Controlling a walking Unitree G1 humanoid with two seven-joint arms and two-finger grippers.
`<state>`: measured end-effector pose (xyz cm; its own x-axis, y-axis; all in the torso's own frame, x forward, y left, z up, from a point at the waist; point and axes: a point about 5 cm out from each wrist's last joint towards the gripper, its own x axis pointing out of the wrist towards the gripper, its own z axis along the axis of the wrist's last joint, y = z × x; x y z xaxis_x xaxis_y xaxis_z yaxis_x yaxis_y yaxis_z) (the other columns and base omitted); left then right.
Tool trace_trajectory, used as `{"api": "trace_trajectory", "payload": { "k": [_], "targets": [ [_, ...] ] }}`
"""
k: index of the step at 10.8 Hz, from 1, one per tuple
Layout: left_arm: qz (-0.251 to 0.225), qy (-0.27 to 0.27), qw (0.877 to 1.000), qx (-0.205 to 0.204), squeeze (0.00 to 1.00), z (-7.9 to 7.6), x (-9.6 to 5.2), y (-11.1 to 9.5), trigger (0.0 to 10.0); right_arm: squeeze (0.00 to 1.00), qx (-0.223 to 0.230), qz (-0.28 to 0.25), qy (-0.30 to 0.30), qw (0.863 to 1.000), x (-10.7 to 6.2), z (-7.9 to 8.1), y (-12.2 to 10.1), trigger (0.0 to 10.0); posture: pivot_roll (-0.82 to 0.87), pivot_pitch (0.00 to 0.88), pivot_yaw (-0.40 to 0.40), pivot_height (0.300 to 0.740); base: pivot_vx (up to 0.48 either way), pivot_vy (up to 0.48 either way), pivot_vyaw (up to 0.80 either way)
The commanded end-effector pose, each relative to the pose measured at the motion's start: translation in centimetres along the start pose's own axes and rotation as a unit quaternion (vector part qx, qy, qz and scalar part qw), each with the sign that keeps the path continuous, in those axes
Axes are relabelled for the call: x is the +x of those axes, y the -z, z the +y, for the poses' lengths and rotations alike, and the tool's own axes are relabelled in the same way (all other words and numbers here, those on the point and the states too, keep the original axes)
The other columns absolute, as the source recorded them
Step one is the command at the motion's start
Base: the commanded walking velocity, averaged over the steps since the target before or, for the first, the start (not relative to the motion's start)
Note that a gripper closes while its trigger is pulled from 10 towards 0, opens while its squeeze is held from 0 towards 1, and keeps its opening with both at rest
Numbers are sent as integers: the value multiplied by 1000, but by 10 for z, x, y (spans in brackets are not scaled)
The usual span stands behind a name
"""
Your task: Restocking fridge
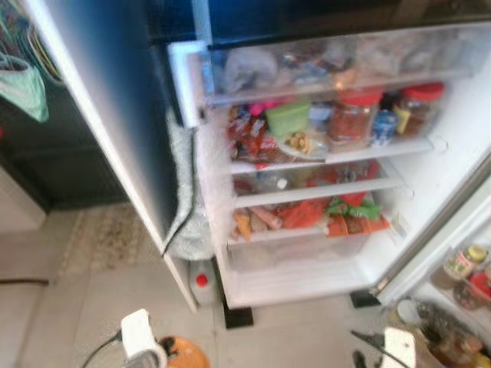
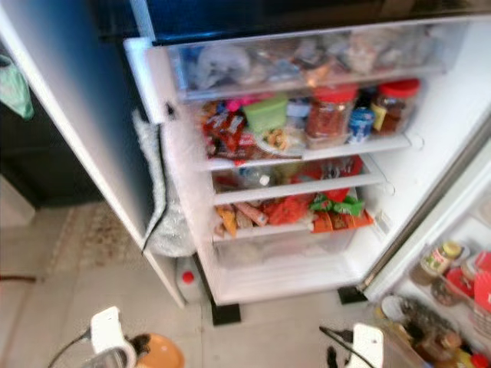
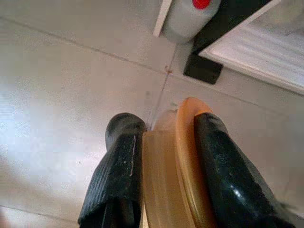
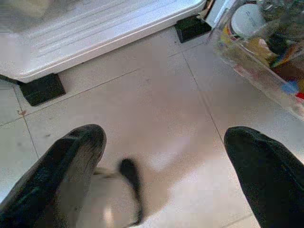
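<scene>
- The fridge (image 1: 430, 192) stands open and its shelves are already crowded with jars and packets; the lowest drawer (image 1: 299, 253) looks nearly empty.
- The left gripper (image 3: 161, 156) is closed tight on a container (image 3: 173, 180), low above the floor (image 3: 61, 95) in front of the fridge. It is not yet put inside, so the main work is left.
- The container is translucent, pale yellow plastic with a round orange lid (image 3: 187, 142).
- The right gripper (image 4: 164, 156) is wide and holds nothing, over smooth pale tiles.
</scene>
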<state>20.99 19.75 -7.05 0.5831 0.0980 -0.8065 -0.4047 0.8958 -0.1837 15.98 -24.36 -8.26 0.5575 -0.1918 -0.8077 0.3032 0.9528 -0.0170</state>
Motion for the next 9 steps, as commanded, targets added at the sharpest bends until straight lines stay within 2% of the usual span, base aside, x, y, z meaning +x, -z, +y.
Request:
{"api": "trace_trajectory", "payload": {
  "k": [1, 9],
  "targets": [
    [11, 4, 1000, 9, 0, -4, 0, 6, 10000, 0, 2, 6, 7, 1000, -1, -5, 3, 10000, -120, 23, 57, 740, 0, -337, 0],
    [0, 18, 1000, 6, 0, -5, 0, 5, 10000, 0, 5, 7, 10, 1000, -1, -6, 3, 10000, -121, 10, 61, 740, 0, -329, 0]
  ]
}}
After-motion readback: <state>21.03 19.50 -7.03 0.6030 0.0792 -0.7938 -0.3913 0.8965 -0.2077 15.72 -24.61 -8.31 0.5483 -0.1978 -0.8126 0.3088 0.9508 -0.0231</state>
